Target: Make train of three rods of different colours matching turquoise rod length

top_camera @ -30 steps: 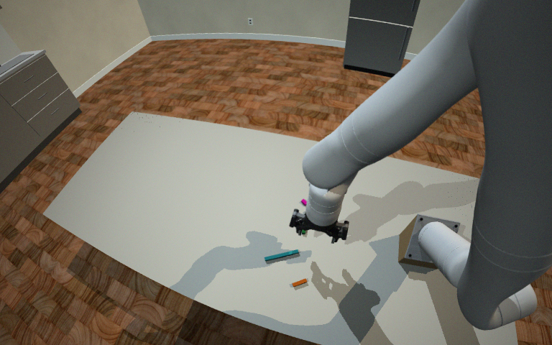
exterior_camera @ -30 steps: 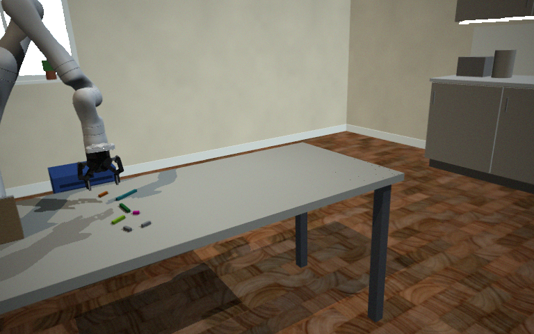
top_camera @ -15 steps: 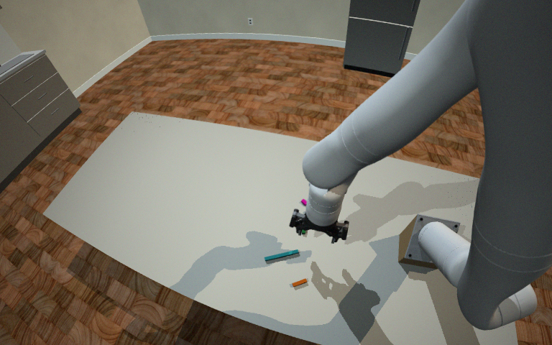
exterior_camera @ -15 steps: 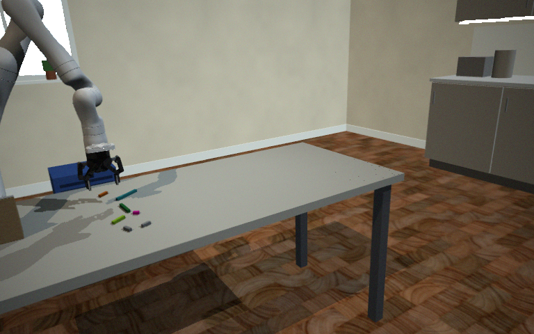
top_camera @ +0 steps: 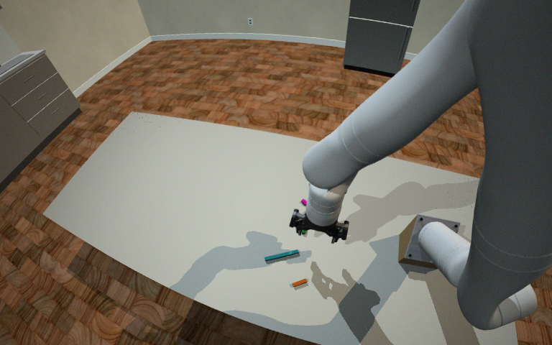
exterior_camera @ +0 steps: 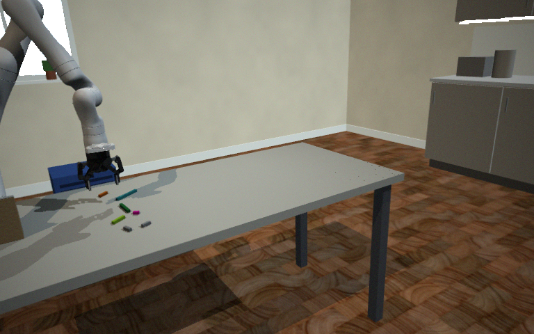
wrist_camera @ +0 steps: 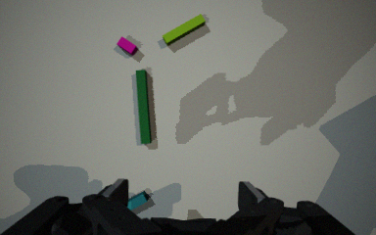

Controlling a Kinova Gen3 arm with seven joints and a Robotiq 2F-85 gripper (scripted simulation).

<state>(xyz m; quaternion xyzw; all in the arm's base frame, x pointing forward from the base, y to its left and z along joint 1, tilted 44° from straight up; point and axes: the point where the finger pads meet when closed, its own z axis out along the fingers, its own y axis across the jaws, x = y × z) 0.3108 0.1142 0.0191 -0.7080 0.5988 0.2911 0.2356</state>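
Fingers spread, empty, the gripper (top_camera: 319, 236) (exterior_camera: 103, 186) (wrist_camera: 183, 193) hovers above the table (top_camera: 195, 170) (exterior_camera: 252, 188) (wrist_camera: 206, 162). Grip the lime rod (exterior_camera: 118, 219) (wrist_camera: 184, 29) mid-length (square across), likely first.

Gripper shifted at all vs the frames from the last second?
No visible shift: in both top and exterior views, the gripper keeps its place relative to the turquoise rod.
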